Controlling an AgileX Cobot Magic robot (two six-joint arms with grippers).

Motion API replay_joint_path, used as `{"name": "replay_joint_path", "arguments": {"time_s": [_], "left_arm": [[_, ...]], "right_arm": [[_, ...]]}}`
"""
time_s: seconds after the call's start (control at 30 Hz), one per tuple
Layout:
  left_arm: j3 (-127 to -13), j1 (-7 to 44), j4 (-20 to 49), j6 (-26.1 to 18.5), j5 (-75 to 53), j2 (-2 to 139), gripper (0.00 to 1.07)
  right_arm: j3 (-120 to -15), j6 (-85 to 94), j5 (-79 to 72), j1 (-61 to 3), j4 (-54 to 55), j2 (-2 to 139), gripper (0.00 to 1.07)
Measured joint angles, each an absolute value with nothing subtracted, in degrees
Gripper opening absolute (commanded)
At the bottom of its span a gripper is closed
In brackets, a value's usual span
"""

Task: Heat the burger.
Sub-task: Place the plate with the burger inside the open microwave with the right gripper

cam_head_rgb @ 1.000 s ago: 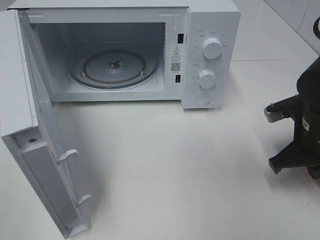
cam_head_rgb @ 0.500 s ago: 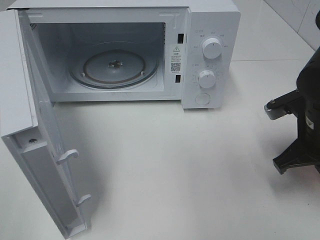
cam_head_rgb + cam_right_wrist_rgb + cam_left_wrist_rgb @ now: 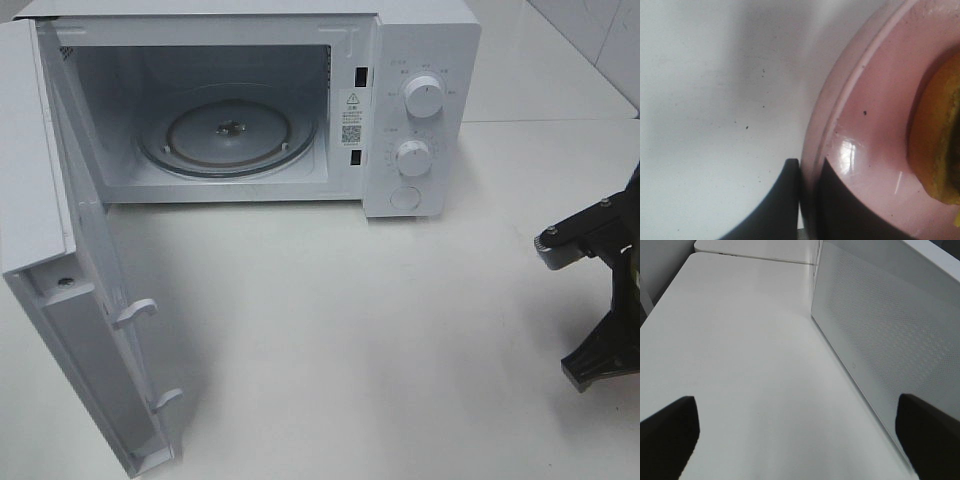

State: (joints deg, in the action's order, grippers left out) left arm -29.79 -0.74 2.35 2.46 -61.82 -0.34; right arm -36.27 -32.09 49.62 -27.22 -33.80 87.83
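Here the burger shows only at the edge of the right wrist view, a slice of golden-brown bun sitting on a pink plate. The right claw is pinched shut on the plate's raised rim, one dark finger outside it on the worktop side and the other over the inner surface. The plate rests on the white worktop, which carries a few dark specks near the rim.

From the high camera, the right arm stands at the far right edge, well apart from the microwave at the back. The plate and burger lie beyond that picture's edge. The microwave's door is swung wide open on its left hinge and juts forward over the worktop, on the side of the opening away from the right arm. Inside, the glass turntable sits on the floor of the cavity. Two round knobs and a round button line the control panel, which stands between the opening and the right arm's side.

The left claw is spread wide with nothing between its fingers, hovering over bare worktop just beside the dotted outer face of the open door.
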Motion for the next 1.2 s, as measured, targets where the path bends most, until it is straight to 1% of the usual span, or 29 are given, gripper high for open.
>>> {"name": "replay_joint_path", "arguments": {"time_s": [0.23, 0.37, 0.43, 0.47, 0.5, 0.57, 0.6, 0.63, 0.7, 0.73, 0.77, 0.8, 0.87, 0.97, 1.03, 1.13, 1.2], "left_arm": [[-29.79, -0.74, 2.35, 2.46, -61.82, -0.34, 1.0], [-29.79, -0.74, 2.35, 2.46, -61.82, -0.34, 1.0], [-29.79, -0.74, 2.35, 2.46, -61.82, -0.34, 1.0], [-29.79, -0.74, 2.35, 2.46, -61.82, -0.34, 1.0], [-29.79, -0.74, 2.35, 2.46, -61.82, -0.34, 1.0], [-29.79, -0.74, 2.35, 2.46, -61.82, -0.34, 1.0], [-29.79, -0.74, 2.35, 2.46, -61.82, -0.34, 1.0], [-29.79, -0.74, 2.35, 2.46, -61.82, -0.34, 1.0], [-29.79, -0.74, 2.35, 2.46, -61.82, -0.34, 1.0], [-29.79, -0.74, 2.35, 2.46, -61.82, -0.34, 1.0], [-29.79, -0.74, 2.35, 2.46, -61.82, -0.34, 1.0], [-29.79, -0.74, 2.35, 2.46, -61.82, -0.34, 1.0], [-29.79, -0.74, 2.35, 2.46, -61.82, -0.34, 1.0], [-29.79, -0.74, 2.35, 2.46, -61.82, -0.34, 1.0], [-29.79, -0.74, 2.35, 2.46, -61.82, -0.34, 1.0], [-29.79, -0.74, 2.35, 2.46, -61.82, -0.34, 1.0], [-29.79, -0.74, 2.35, 2.46, -61.82, -0.34, 1.0]], "right_arm": [[-33.8, -32.89, 50.99, -32.09, -33.8, 83.59, 0.0], [-33.52, -33.0, 51.34, -34.32, -33.8, 82.1, 0.0], [-33.46, -33.0, 51.45, -36.67, -34.03, 81.13, 0.0], [-33.46, -33.0, 51.45, -36.67, -34.03, 81.13, 0.0], [-33.46, -33.0, 51.68, -38.39, -34.15, 80.84, 0.0], [-33.46, -33.0, 51.97, -39.08, -34.26, 80.73, 0.0], [-33.46, -33.0, 52.71, -40.91, -34.26, 80.73, 0.0], [-33.46, -33.0, 52.71, -40.91, -34.26, 80.73, 0.0], [-33.46, -33.06, 53.74, -43.72, -34.26, 80.73, 0.0], [-33.46, -33.06, 53.74, -43.72, -34.26, 80.73, 0.0], [-33.46, -33.06, 53.97, -45.78, -34.26, 80.73, 0.0], [-33.46, -33.06, 53.97, -45.78, -34.26, 80.73, 0.0], [-33.46, -33.06, 53.97, -48.76, -34.26, 80.73, 0.0], [-33.46, -33.06, 53.97, -50.53, -34.26, 80.73, 0.0], [-33.46, -33.06, 53.97, -53.8, -34.26, 80.73, 0.0], [-33.46, -33.06, 53.97, -54.6, -34.26, 80.73, 0.0], [-33.46, -33.06, 53.97, -57.52, -34.26, 80.73, 0.0]]}}
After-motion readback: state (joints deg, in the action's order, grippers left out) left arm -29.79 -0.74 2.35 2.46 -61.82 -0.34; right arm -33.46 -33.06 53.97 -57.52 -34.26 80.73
